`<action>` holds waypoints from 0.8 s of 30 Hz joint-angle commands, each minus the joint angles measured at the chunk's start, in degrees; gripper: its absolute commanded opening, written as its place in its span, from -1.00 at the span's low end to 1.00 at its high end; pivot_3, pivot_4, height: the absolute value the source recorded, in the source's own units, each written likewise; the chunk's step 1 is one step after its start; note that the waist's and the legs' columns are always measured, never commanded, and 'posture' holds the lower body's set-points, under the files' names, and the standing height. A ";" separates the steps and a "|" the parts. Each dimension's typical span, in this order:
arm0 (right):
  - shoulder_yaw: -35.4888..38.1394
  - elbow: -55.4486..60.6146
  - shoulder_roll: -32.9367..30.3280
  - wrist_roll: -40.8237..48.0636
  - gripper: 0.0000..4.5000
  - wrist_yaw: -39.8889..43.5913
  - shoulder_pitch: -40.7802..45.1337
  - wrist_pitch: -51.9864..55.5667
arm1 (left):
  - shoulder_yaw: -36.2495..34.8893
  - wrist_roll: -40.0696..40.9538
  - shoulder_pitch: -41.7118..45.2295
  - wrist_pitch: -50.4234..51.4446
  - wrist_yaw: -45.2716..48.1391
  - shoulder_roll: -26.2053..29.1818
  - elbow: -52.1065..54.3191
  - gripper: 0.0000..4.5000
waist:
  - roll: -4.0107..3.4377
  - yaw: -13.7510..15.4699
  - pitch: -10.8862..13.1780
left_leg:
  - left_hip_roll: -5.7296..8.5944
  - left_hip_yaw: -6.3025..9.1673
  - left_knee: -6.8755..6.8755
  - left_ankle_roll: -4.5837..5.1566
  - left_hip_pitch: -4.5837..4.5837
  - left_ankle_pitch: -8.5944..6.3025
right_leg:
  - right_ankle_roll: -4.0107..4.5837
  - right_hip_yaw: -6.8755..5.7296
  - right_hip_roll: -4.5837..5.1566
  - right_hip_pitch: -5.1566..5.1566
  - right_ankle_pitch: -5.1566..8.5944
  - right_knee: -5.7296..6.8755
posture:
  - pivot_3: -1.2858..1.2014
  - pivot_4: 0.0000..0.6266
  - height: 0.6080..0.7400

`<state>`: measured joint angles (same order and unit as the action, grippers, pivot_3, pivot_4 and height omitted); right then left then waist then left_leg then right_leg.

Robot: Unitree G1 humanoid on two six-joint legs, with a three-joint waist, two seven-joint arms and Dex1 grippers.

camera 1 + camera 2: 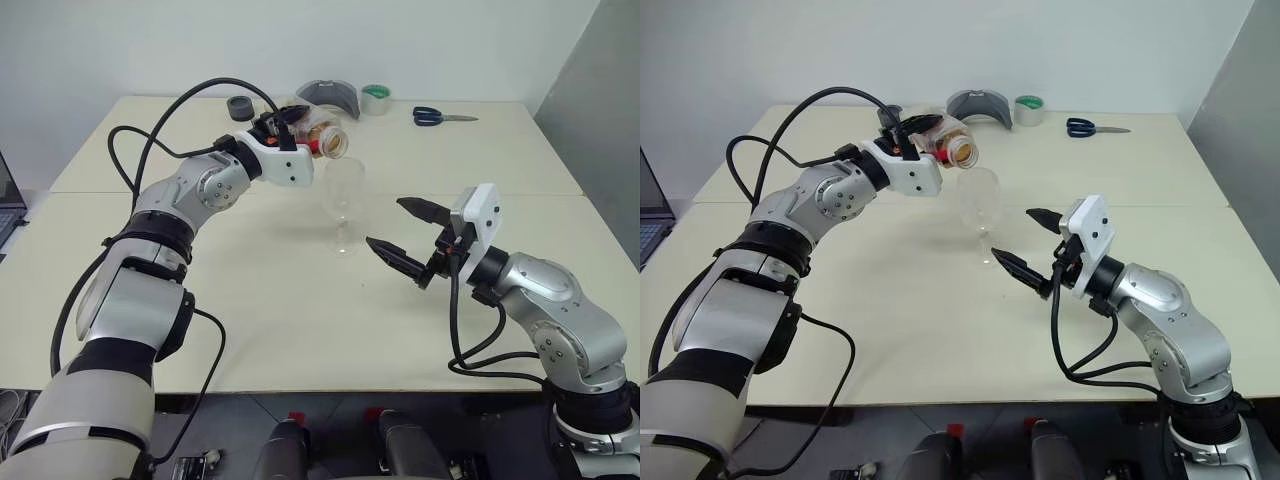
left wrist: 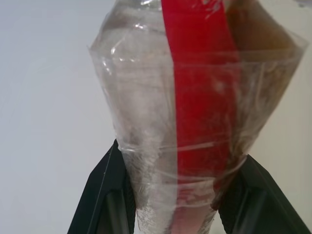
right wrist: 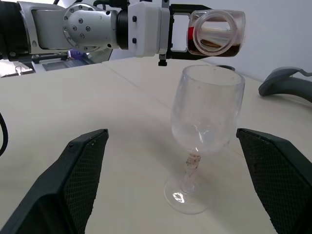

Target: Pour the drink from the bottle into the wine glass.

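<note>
bottle (image 2: 195,97) top cut off, laptop (image 1: 8,205) cropped at edge

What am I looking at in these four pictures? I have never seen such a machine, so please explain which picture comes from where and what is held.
This is a humanoid robot with two arms, each ending in a gripper with two black jaws. Two pictures come from a camera pair on its head, looking down over a pale table. The other two come from cameras on the wrists, looking along each gripper.

The left gripper is shut on the bottle, a small clear plastic one with a red strip. The bottle is tipped sideways, with its open mouth above the wine glass. The drink, reddish-brown, lies inside the bottle; the wine glass looks empty.

The right gripper waits open beside the wine glass, touching nothing.

At the far edge lie scissors, two tape rolls and a grey object.
</note>
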<state>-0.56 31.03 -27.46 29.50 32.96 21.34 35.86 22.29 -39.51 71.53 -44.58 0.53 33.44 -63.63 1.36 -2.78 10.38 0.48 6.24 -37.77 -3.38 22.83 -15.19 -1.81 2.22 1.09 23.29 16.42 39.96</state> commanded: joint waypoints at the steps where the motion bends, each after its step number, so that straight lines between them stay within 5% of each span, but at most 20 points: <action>1: 1.43 2.10 -0.10 1.10 1.00 -0.71 1.17 0.05 | 0.25 -0.51 2.60 -0.99 -2.45 1.16 0.63 -0.24 | 0.00 0.00 0.00 | 0.00 0.00 0.00 0.00 0.00 0.00 | 0.00 0.00 0.00 0.00 0.00 0.00 | 0.03 -0.52 1.00; 24: -0.61 3.09 0.14 0.39 1.00 -2.24 -0.60 -0.48 | 3.20 -3.73 4.75 -1.28 -6.66 1.51 -0.80 -0.24 | 0.00 0.00 0.00 | 0.02 -0.01 -0.02 0.00 0.01 0.00 | 0.00 0.00 0.01 0.00 0.00 0.02 | 0.03 -0.52 1.00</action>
<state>-1.36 31.51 -27.36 30.10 31.06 20.84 36.42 25.80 -43.38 73.27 -45.45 -4.47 33.91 -65.38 1.36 -2.79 10.38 0.49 6.23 -37.79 -3.38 22.84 -15.19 -1.81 2.22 1.09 23.29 16.42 39.97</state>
